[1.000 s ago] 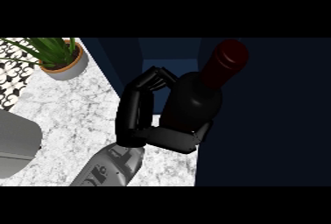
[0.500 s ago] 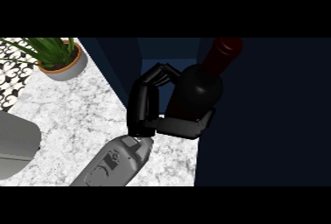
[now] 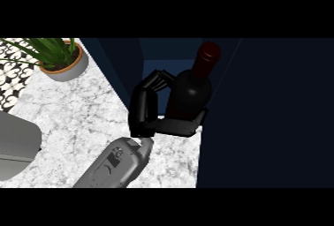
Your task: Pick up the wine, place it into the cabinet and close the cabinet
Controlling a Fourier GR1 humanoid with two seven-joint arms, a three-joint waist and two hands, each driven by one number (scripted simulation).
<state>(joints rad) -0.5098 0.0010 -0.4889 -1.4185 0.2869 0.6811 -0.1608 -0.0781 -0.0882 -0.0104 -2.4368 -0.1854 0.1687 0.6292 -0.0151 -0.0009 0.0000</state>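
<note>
Wine bottle: the wine bottle (image 3: 190, 90) stands almost upright at the mouth of the dark blue cabinet (image 3: 274, 110), with its dark red top leaning in toward the back.
Hand: one hand (image 3: 151, 110) comes up from the lower edge on a grey forearm (image 3: 117, 165). Its fingers curl round the fat part of the bottle and its thumb pinches the low part. I cannot tell for sure which hand it is, but it looks like the left one. No other hand shows.
How the bottle will feel: I think it is glass, so it is hard, smooth, a bit slippery and heavy at the bottom. It could break if it bumps. The wide body is the best place to hold it, not the thin neck.
Around the bottle: a green plant in a pot (image 3: 62, 59) sits well away to the left of the bottle on the white marble counter (image 3: 85, 119). A grey thing (image 3: 16, 148) shows further left, cut off by the edge.
In the way: the blue cabinet wall (image 3: 124, 66) is just left of the bottle, close to the fingers. The big dark panel on the bottle's right may be the door. I think the hand must slip out with care.
</note>
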